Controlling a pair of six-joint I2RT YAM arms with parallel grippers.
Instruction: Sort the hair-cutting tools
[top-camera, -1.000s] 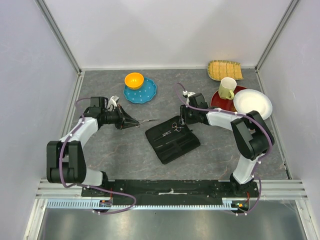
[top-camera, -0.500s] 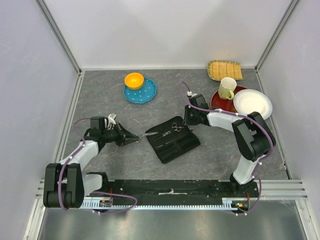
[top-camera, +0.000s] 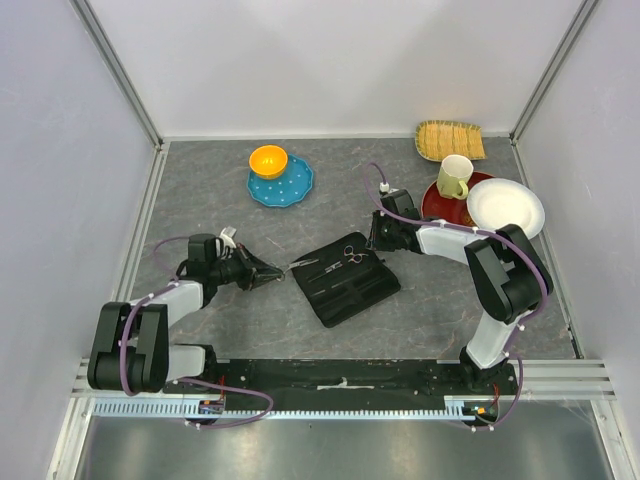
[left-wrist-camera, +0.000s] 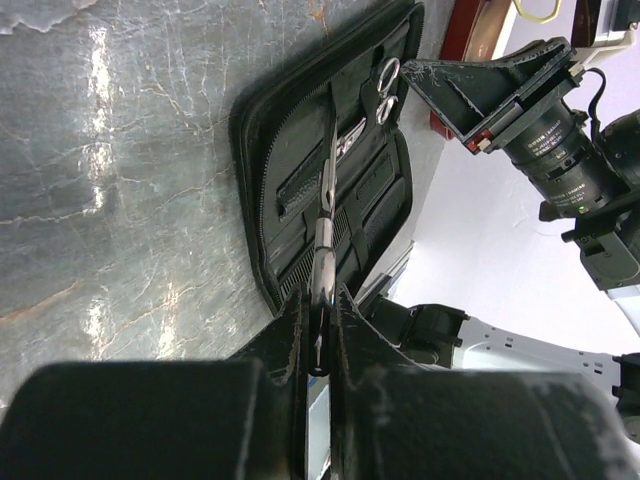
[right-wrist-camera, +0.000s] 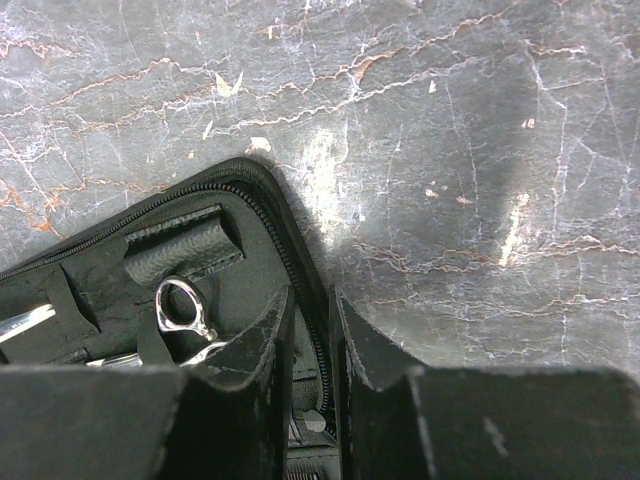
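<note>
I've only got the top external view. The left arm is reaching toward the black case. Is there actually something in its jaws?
Observer: Yes. In the left wrist view, the left gripper has its jaws shut on slim silver scissors, blades pointing at the open case.
Operator: And what is the right arm doing at the far corner of the case?
Observer: In the right wrist view, the right gripper straddles the case's zipper rim, one finger over the inside and one over the table. I can't tell whether it is pinching the rim.
</note>
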